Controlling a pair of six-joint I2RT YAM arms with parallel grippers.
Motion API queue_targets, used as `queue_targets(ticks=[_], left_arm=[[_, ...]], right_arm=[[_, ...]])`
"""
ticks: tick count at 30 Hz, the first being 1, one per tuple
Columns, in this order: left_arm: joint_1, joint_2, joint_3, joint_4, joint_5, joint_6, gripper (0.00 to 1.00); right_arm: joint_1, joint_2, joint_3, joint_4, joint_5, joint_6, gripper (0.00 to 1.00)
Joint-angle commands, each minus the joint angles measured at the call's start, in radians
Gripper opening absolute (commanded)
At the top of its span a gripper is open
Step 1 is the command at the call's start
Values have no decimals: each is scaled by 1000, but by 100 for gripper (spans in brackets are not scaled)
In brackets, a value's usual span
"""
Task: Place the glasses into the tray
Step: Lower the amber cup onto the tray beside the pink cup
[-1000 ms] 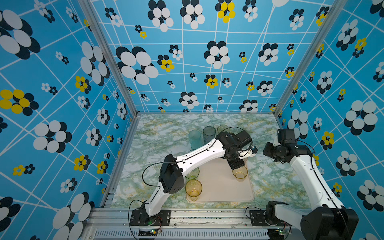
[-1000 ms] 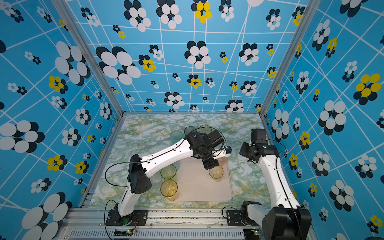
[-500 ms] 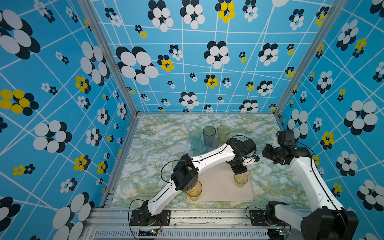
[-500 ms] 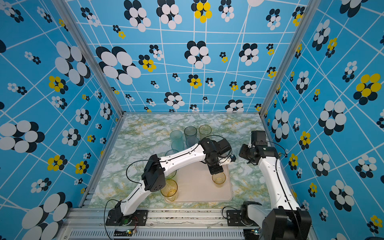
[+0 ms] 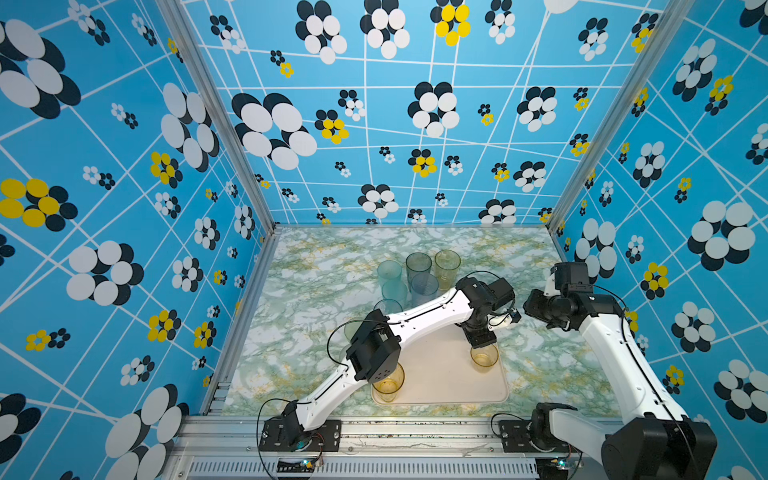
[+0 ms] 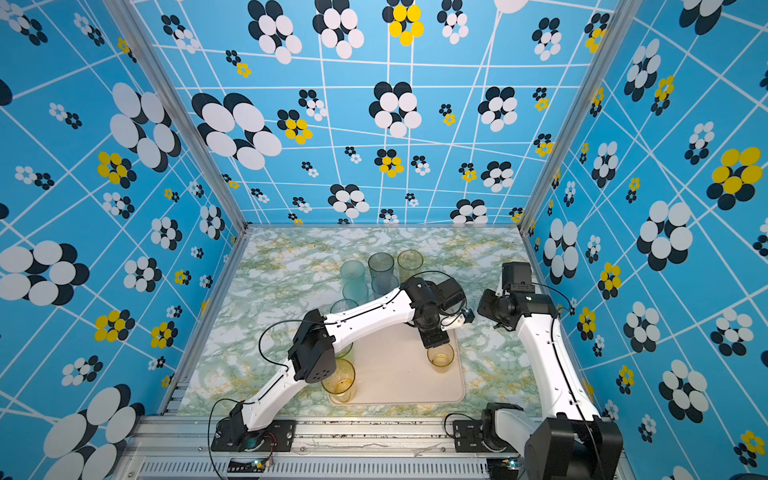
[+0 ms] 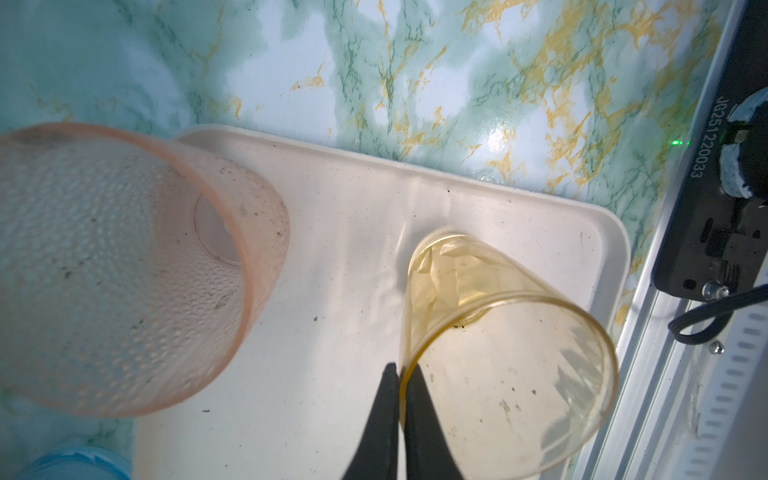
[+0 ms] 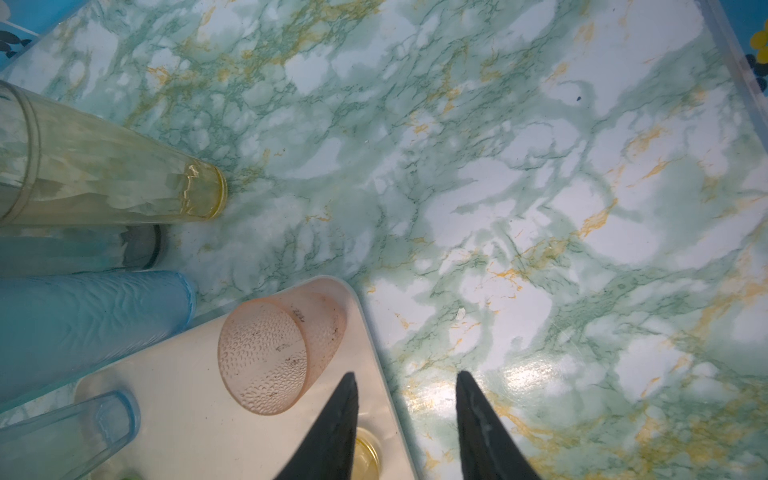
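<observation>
Table [image 5: 316, 291]: glossy marble print in green, white and yellow. It is closed in on three sides by blue walls [image 5: 124, 166] with black, white and yellow flowers.

The cream tray [image 5: 440, 382] [image 6: 399, 374] lies flat at the table's near edge, right of centre.

- Short amber glass [image 5: 484, 357] [image 6: 440, 356] [image 7: 498, 332]: faceted, upright in the tray by its right rim.
- Pink glass [image 7: 124, 270] [image 8: 270, 357]: short and dimpled, upright in the tray's far right corner (hidden under the arm in both top views).
- Tall amber glass [image 5: 388, 384] [image 6: 338, 380]: in the tray's near left corner.
- Other tall glasses [image 5: 417, 270], teal, grey, blue and yellow-green: bunched on the table beyond the tray's far edge.

The left arm [image 5: 415, 316] stretches across the tray and points down. The left hand [image 7: 401, 374] is pinched on the short amber glass, one finger inside the rim and one outside.

The right arm [image 5: 611, 345] is bent in from the table's right edge. The right hand [image 8: 406, 374] hangs over the bare marble just right of the tray, its fingers [image 8: 478, 415] spread and holding nothing.
</observation>
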Motion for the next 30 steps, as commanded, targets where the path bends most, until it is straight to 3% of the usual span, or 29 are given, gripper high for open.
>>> queue_targets(ticks=[1, 4, 13, 21, 30], left_arm=[[1, 16, 37, 1, -18, -6, 20], [0, 2, 35, 10, -15, -10, 26], [25, -115, 5, 44, 12, -28, 25], [190, -483, -308, 284, 42, -132, 25], [412, -813, -660, 451, 3, -236, 26]], right_arm=[[-6, -12, -10, -31, -22, -21, 43], [-6, -21, -12, -38, -23, -21, 43], [-6, -60, -16, -79, -52, -22, 42], [17, -60, -55, -102, -99, -27, 28], [171, -9, -65, -179, -128, -41, 20]])
